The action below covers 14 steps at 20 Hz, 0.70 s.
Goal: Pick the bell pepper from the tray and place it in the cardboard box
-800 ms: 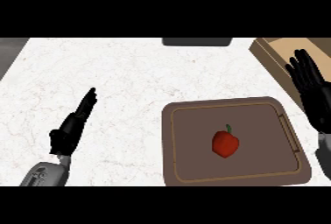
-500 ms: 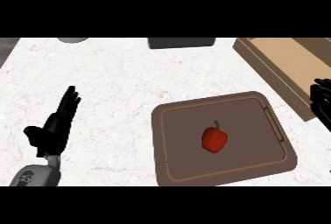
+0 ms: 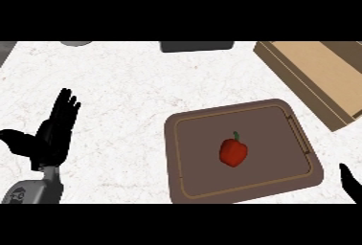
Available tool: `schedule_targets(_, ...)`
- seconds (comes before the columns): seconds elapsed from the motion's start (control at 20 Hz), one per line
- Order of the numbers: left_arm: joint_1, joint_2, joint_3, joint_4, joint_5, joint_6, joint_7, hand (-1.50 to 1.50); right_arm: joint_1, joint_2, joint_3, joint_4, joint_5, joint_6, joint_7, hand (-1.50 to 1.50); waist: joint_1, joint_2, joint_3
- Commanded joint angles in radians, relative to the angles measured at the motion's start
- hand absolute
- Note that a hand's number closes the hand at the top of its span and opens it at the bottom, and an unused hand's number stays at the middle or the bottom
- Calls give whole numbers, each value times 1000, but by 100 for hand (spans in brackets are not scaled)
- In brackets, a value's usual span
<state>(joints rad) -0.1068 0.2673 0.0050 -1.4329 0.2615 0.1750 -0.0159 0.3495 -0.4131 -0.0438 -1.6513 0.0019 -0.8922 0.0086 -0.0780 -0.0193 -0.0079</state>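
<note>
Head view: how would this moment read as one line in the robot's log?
pepper: on tray, untouched | box: beyond tray, right | left hand: open, resting on the left | right hand: barely showing, lower right edge

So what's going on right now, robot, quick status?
Left hand open, resting at left. Right hand barely in view. Bell pepper untouched on tray. Cardboard box beyond, path unobstructed.

Left hand (image 3: 50, 136) rests open at lower left, fingers straight; right hand (image 3: 351, 183) barely shows at lower right.

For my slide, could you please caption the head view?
Red bell pepper lies on the brown tray, cardboard box beyond; left hand open, right hand at the edge.
</note>
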Motion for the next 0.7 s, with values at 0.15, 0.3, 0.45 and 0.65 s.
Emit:
schedule_targets(0.15, -39, -1, -18, -84, 5, 22, 84, 0, 332, -115, 162, -238, 220, 4, 213, -150, 46, 21, -3)
schedule_targets(0.3, -39, -18, -40, -104, -2, 32, 101, 0, 401, -158, 257, -333, 240, 101, 333, -150, 73, 28, -6)
schedule_targets(0.45, -53, -8, -49, -131, -6, 35, 139, 0, 458, -224, 291, -484, 276, 160, 494, -150, 87, 30, -4)
schedule_targets(0.65, -19, -20, -67, -147, -4, 23, 139, 0, 474, -280, 289, -714, 364, 192, 758, -150, 102, 30, -2)
